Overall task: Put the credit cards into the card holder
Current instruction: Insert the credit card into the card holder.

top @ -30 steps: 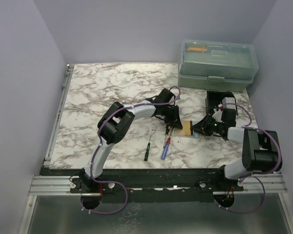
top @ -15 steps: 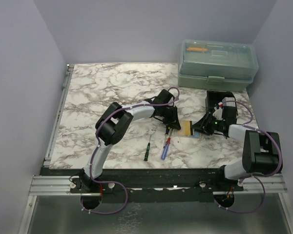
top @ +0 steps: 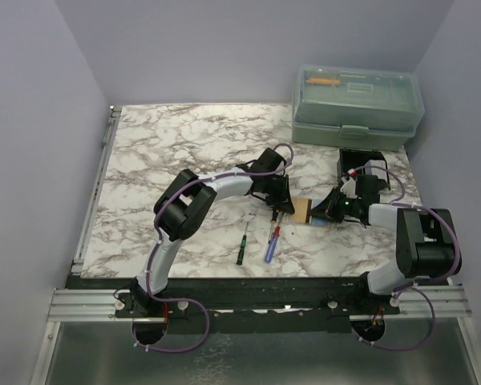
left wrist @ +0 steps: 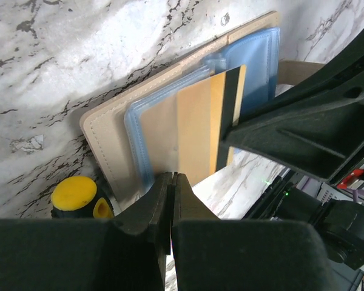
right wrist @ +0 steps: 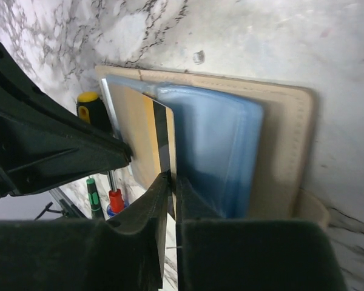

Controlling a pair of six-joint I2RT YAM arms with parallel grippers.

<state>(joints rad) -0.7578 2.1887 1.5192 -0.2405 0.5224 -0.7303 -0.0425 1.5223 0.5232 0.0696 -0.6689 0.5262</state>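
The tan card holder (top: 302, 211) lies open on the marble between both grippers, its blue clear sleeves (right wrist: 212, 145) fanned out. In the left wrist view its tan cover (left wrist: 106, 139) shows stitching. A gold credit card (left wrist: 200, 127) with a black stripe sits partly inside a sleeve; it also shows in the right wrist view (right wrist: 139, 133). My right gripper (right wrist: 170, 179) is shut on the card's near edge. My left gripper (left wrist: 171, 179) is shut on the holder's sleeve edge from the opposite side. No other cards show.
A translucent green toolbox (top: 358, 106) stands at the back right, with a black stand (top: 361, 164) in front of it. A yellow-handled screwdriver (left wrist: 74, 195) lies against the holder. A green screwdriver (top: 241, 249) and a blue-and-red one (top: 271, 243) lie just in front of it.
My right gripper has pushed left toward the holder with the card, and less of the gold card shows. The left gripper has stayed at the holder's left edge.
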